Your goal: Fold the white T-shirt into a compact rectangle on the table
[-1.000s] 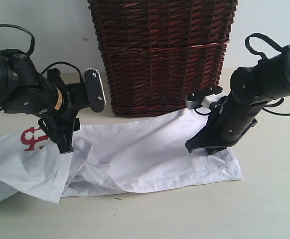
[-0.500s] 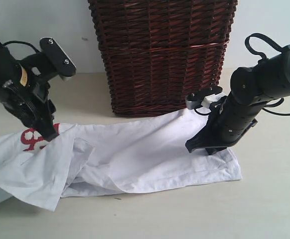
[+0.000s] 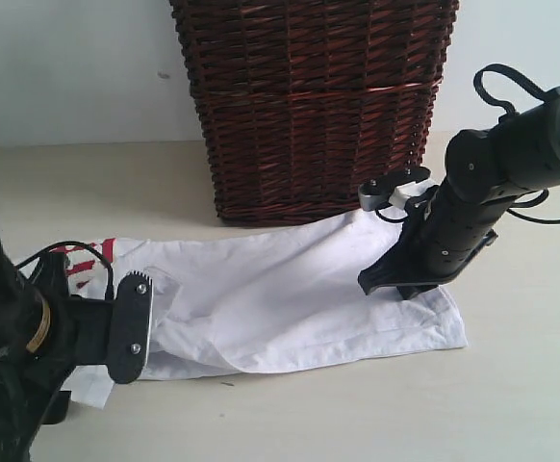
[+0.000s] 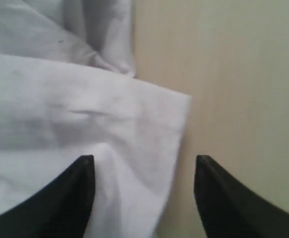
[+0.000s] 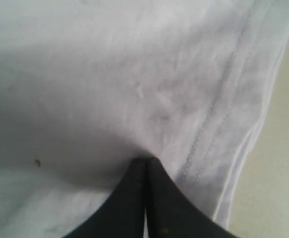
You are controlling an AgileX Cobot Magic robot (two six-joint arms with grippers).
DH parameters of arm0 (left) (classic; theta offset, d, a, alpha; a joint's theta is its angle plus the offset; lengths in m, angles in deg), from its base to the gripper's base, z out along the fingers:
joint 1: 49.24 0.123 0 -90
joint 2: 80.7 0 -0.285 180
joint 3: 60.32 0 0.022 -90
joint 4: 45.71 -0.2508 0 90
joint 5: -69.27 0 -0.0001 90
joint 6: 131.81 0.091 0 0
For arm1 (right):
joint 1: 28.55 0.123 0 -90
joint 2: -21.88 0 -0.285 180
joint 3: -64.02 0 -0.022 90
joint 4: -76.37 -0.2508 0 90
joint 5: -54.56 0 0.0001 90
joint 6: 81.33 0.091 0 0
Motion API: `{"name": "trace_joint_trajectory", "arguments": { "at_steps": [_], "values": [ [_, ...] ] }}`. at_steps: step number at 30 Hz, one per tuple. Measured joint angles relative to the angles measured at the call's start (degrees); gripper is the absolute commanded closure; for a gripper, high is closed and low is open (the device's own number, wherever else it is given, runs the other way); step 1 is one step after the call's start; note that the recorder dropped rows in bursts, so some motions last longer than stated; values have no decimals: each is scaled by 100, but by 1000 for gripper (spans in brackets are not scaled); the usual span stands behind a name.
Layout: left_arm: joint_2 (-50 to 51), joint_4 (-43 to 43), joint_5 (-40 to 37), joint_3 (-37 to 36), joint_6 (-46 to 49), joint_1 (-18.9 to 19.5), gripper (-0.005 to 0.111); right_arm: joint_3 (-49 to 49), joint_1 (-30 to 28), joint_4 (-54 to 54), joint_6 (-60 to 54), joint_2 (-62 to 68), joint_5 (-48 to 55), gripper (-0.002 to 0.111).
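White T-shirt (image 3: 290, 298) lies spread on the table (image 3: 511, 404) in front of the wicker basket (image 3: 318, 106), its far edge close to the basket's base. The right pincer (image 3: 395, 287) presses down on the cloth near the right-hand end. The left arm (image 3: 30, 337) crouches low over the opposite end, and its pincer cannot be made out from here.

From the left wrist, the left pincer (image 4: 142, 198) stands wide. One finger hangs over a loose shirt corner (image 4: 172, 106) and the other over bare table.

From the right wrist, the fingers are closed tight together. They appear to nip a small ridge of cloth just beside the stitched hem (image 5: 224, 114).

The step in hand looks like taking that left corner. To do it well, I would lower the pincer squarely so the edge sits deep between the fingers. It should catch every layer, then lift only a little while the right side anchors the shirt.
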Motion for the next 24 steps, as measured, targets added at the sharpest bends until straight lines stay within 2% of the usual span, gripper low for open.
{"name": "trace_joint_trajectory", "arguments": {
  "at_steps": [2, 6, 10, 14, 17, 19, 24],
  "values": [
    [12, -1085, 414, -307, -584, -13, 48, 0, 0, -10, 0, 0, 0, 108],
    [261, -2286, 650, -653, -1045, -13, 56, 0, 0, -9, 0, 0, 0, 108],
    [389, -3257, 713, -698, -1873, -13, 78, 0, 0, -9, 0, 0, 0, 108],
    [400, -4520, 202, -593, -3544, -13, 106, 0, 0, -9, 0, 0, 0, 108],
    [400, -5338, -334, -396, -4751, -13, 106, 0, 0, -9, 0, 0, 0, 108],
    [400, -5604, -407, -290, -5259, 14, 106, 0, 0, -9, 0, 0, 0, 108],
    [389, -5781, 197, -39, -6178, 389, 106, 0, 0, -9, 0, 0, 0, 108]
  ]
}}
